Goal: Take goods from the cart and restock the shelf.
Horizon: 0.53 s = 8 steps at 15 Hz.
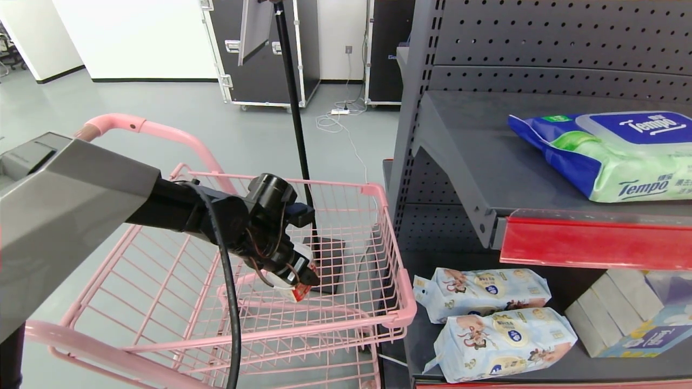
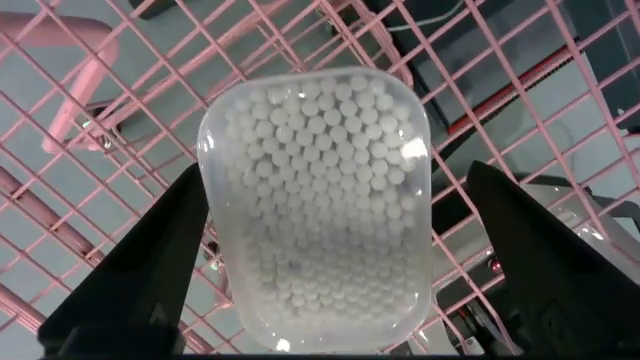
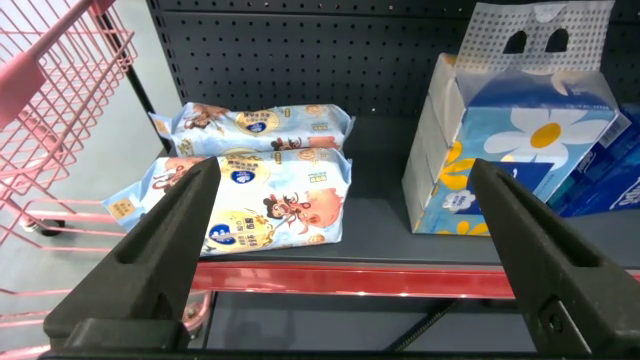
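Grey shop floor; one pink cart (image 1: 390, 237) stands beside the grey shelf (image 1: 476, 156). Left gripper (image 1: 300, 281) is down inside the cart, fingers wide apart, straddling one clear tub of cotton swabs (image 2: 320, 200), not clamped on it. Right gripper (image 3: 340, 175) is spread wide and empty, facing two cartoon-print packs (image 3: 270, 190) on the lower level. One blue-green pack (image 1: 611, 156) lies on the upper level.

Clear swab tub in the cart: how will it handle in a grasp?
Probably light: the swab tub is all cotton tips inside. Its clear, glossy, rounded walls look thin, so it may flex or slip in the left gripper.
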Motion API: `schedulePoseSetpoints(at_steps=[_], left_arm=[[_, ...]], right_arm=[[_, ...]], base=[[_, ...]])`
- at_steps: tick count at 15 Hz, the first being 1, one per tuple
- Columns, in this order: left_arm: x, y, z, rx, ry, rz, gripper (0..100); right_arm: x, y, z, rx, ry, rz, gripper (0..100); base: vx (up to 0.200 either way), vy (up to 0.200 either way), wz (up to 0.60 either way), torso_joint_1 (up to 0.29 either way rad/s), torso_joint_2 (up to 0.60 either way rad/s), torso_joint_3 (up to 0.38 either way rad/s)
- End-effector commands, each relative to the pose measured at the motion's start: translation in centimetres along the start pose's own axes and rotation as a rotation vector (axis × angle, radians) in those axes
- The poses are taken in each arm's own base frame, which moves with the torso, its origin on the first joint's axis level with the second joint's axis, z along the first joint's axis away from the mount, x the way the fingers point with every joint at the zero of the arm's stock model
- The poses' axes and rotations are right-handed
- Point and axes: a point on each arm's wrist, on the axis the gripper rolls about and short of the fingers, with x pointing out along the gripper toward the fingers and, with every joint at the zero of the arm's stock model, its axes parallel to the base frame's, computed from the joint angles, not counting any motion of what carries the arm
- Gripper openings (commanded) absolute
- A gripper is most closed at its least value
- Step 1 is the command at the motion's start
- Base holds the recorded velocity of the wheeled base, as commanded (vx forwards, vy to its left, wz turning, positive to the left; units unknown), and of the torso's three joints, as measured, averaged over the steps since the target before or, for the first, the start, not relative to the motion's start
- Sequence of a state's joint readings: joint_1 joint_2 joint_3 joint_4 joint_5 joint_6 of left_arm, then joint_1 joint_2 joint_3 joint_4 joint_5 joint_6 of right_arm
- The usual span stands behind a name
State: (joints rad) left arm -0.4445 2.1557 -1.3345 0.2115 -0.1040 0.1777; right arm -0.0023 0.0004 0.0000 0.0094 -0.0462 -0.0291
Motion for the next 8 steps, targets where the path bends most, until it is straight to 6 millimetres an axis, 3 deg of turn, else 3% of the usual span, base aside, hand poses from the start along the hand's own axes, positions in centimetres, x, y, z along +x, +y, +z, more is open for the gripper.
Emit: schedulePoseSetpoints(at_steps=[1,7,8], left_arm=[[0.58,0.13,0.08,-0.001,0.006,0.001,100],[0.75,0.27,0.09,-0.003,0.008,0.004,100],[0.82,0.50,-0.05,-0.005,0.012,0.006,0]], right_arm=[[0.01,0.00,0.00,-0.002,0.001,0.001,100],[0.01,0.00,0.00,-0.002,0.001,0.001,100],[0.01,0.00,0.00,-0.002,0.001,0.001,100]], base=[[0.000,0.000,0.00,0.000,0.00,0.000],[0.000,0.000,0.00,0.000,0.00,0.000],[0.000,0.000,0.00,0.000,0.00,0.000]])
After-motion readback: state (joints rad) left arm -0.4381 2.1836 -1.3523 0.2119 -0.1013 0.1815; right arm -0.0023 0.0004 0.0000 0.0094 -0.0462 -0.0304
